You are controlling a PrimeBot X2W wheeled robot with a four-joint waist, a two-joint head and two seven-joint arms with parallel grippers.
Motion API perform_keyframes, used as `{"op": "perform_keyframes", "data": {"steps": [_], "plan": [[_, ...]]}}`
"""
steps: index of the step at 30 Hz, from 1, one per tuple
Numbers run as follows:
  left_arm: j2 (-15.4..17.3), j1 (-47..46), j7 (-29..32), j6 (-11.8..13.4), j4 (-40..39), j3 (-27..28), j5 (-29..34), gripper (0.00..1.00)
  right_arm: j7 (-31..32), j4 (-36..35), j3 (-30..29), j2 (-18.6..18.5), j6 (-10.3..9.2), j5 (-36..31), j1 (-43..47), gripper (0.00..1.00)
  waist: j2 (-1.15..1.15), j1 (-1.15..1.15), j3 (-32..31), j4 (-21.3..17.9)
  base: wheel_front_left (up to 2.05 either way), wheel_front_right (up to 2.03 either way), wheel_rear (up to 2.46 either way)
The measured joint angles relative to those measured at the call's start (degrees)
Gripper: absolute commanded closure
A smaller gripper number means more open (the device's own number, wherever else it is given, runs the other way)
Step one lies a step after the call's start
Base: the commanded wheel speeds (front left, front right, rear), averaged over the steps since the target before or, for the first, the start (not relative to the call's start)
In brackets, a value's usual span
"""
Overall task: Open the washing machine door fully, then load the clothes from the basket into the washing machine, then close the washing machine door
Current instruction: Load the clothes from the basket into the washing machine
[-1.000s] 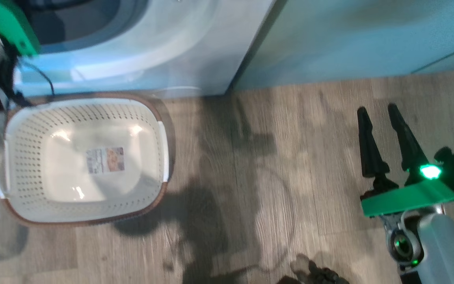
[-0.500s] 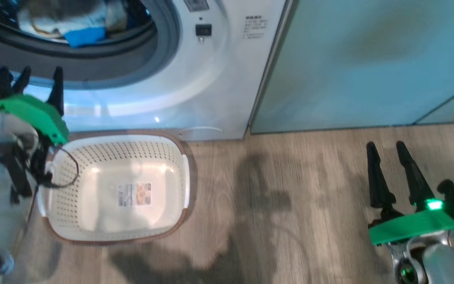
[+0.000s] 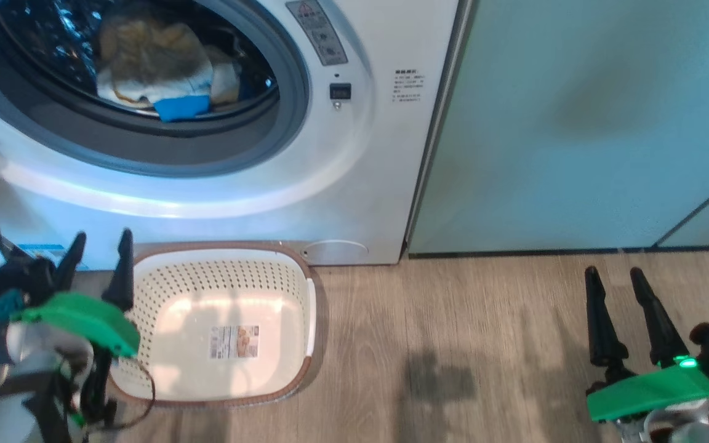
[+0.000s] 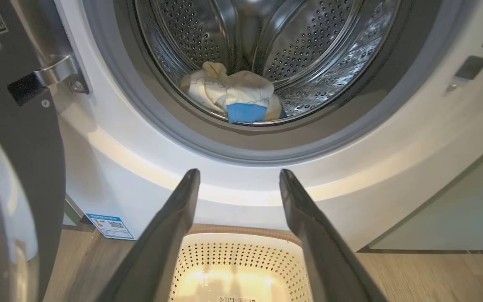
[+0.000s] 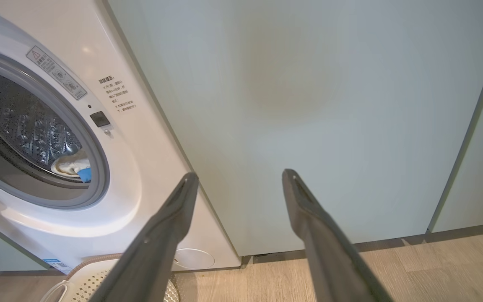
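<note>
Since the clothes (image 4: 235, 98) already lie in the steel drum and the basket (image 3: 268, 289) sits bare, I judge the washing machine door (image 4: 19, 159) to be the thing to handle next. It stands swung open at the machine's left, close beside my left wrist camera, hung on a bright metal hinge (image 4: 53, 75).

I expect it to be rigid and fairly heavy, turning on that hinge alone, so a push should serve better than a grasp. The glossy face and the bulging glass look slippery, so I would press on the dark outer rim far from the hinge, not on the window. It looks like a big round black panel with a clear bowl window throwing back reflections.

The washing machine (image 3: 354, 172) is white with a grey-rimmed opening. Inside, the pale yellow bundle with its blue piece rests low at the front of the drum. The cream basket stands on the wood floor (image 3: 453, 344), just before the machine.

My left tool (image 3: 102, 240) hangs over the basket's left end, fingers spread, holding nothing. My right tool (image 3: 613, 274) is well apart, before the pale green cabinet (image 3: 576, 123), likewise spread and empty.
</note>
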Motion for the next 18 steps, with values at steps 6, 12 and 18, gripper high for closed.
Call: {"op": "perform_keyframes", "data": {"steps": [6,12,18], "plan": [[-0.22,8.0,0.0,0.24,-7.22,2.14,2.09,0.0,0.0,0.09,-0.05,0.01,0.0,-0.14,1.94,0.0,0.0,0.0,-2.69,0.72,0.0,0.0,0.0],[-1.34,12.61,0.0,0.21,-10.92,3.49,4.02,0.0,0.0,0.34,0.0,0.0,0.0,-0.14,3.47,0.0,0.0,0.0,-5.23,1.13,0.0,0.0,0.0],[-2.86,15.53,-0.01,-0.66,-12.48,4.91,5.42,0.0,0.0,0.32,-0.33,-0.12,0.0,-0.48,5.44,0.0,0.0,0.0,-7.46,1.46,0.0,0.0,0.0]]}}
